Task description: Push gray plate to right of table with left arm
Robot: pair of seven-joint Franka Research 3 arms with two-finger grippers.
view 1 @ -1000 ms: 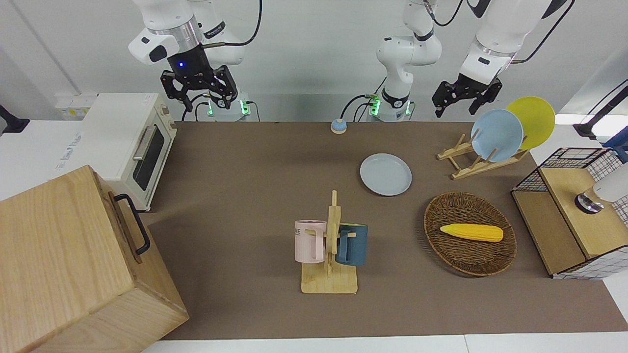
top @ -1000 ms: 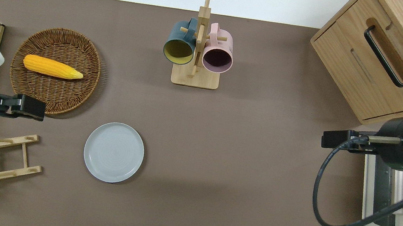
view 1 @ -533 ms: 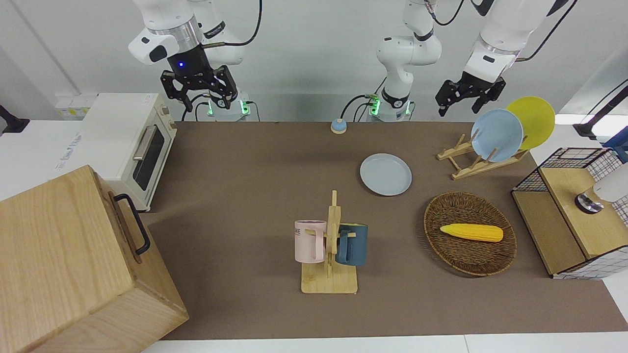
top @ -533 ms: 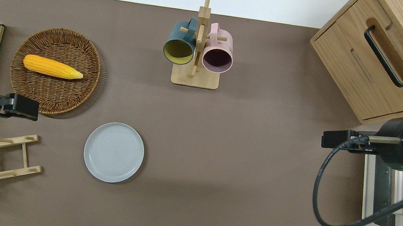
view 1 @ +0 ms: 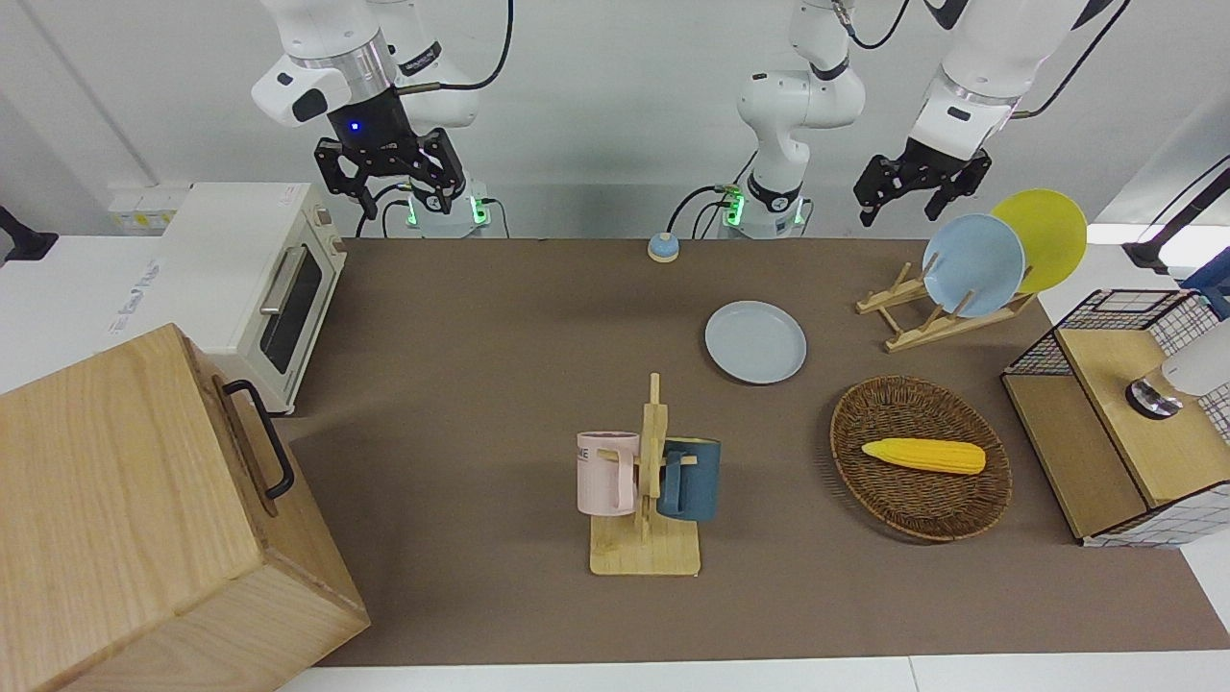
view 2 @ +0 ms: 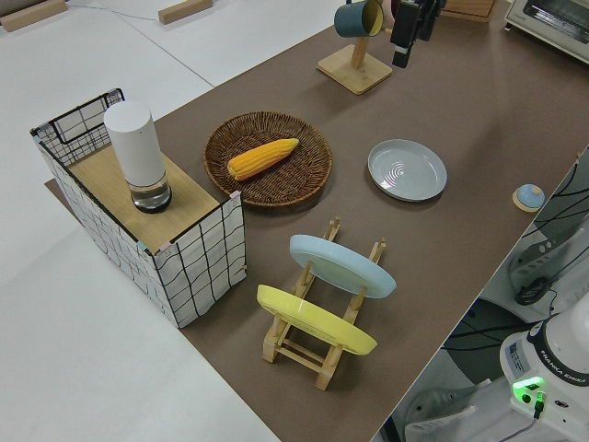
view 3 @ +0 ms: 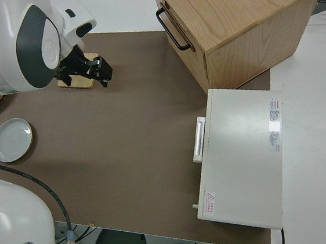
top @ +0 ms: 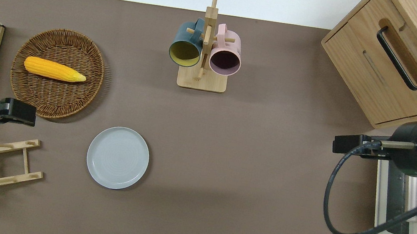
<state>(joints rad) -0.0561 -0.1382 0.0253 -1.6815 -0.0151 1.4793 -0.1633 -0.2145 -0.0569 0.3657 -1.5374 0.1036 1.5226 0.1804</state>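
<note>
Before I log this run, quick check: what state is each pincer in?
Left pincer: open, holding nothing, up in the air, not touching the gray plate.
Right pincer: open, holding nothing, parked.

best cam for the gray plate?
Overhead: the gray plate shows as a full unobstructed circle. Front and left side views show it whole but foreshortened; the right side view has it small near the frame edge.
</note>
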